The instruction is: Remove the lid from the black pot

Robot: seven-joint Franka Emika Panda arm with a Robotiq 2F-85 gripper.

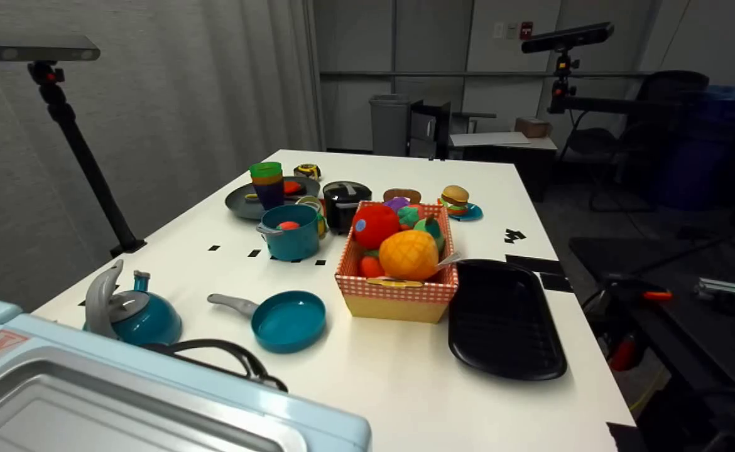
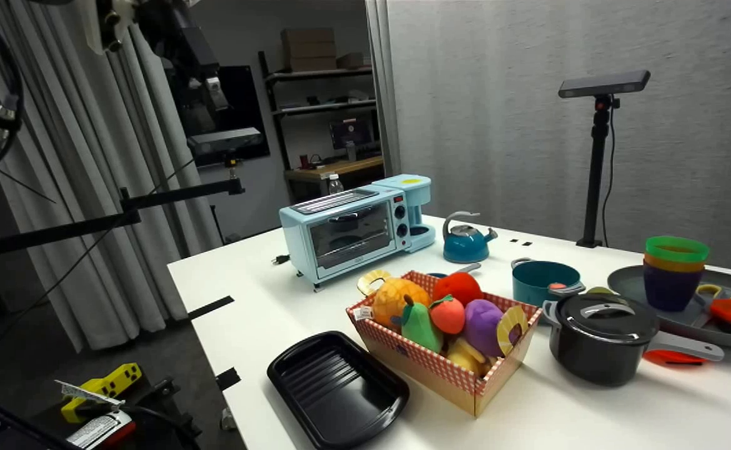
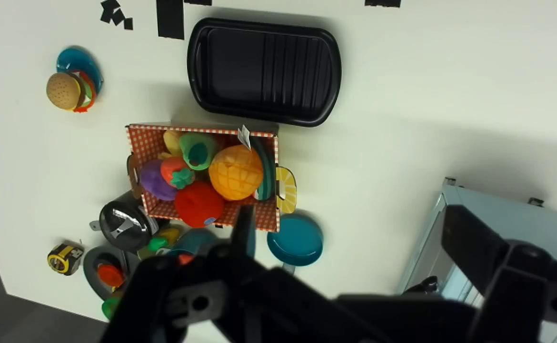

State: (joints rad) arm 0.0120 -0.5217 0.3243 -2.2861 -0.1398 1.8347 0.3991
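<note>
The small squat black pot (image 1: 339,218) stands upright behind the checked basket, and it also shows in an exterior view (image 2: 596,356) with a grey handle. Its round dark lid (image 2: 612,317) sits on top of it, with a shiny grip; the lid also shows in an exterior view (image 1: 347,189) and in the wrist view (image 3: 122,221). My gripper (image 3: 350,216) is open and empty, high above the table, with its fingers wide apart. The pot lies left of the gripper in the wrist view. Dark arm parts show at the upper left in an exterior view (image 2: 181,40).
The checked basket (image 2: 428,369) of plush fruit stands close beside the pot. A teal pot (image 1: 292,235), stacked cups (image 2: 671,290) and a grey pan (image 1: 242,202) are near it. A black tray (image 3: 264,71), teal pan (image 3: 295,240), kettle (image 2: 465,245) and blue toaster oven (image 2: 353,231) share the table.
</note>
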